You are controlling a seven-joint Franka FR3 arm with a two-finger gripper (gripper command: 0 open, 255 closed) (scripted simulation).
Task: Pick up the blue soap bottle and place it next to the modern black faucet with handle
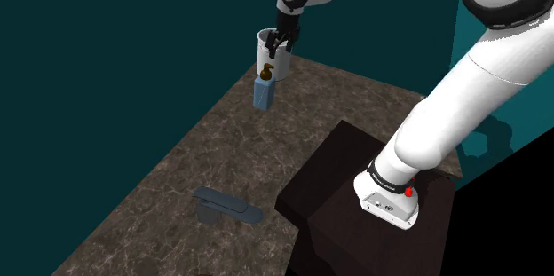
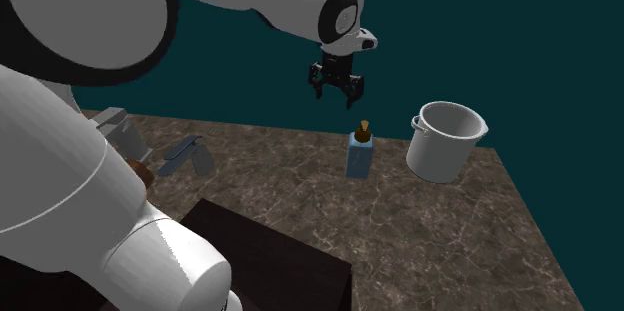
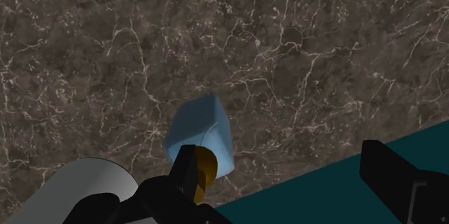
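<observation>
The soap bottle (image 2: 359, 159) is seen standing upright on the dark marbled countertop (image 2: 400, 229), towards the counter's far end in the shoulder view. It is drawn as a pale blue, boxy body topped by a brown pump (image 2: 365, 129). A white pot (image 2: 445, 141) is placed near it, and the dark grey-blue faucet (image 1: 226, 205) is set well apart along the counter. The black gripper (image 2: 337, 89) is poised above the bottle, its fingers (image 3: 392, 168) spread apart with nothing clasped, and the bottle is not touched. In the wrist view, the bottle is found close by one finger rather than centred between the two.
</observation>
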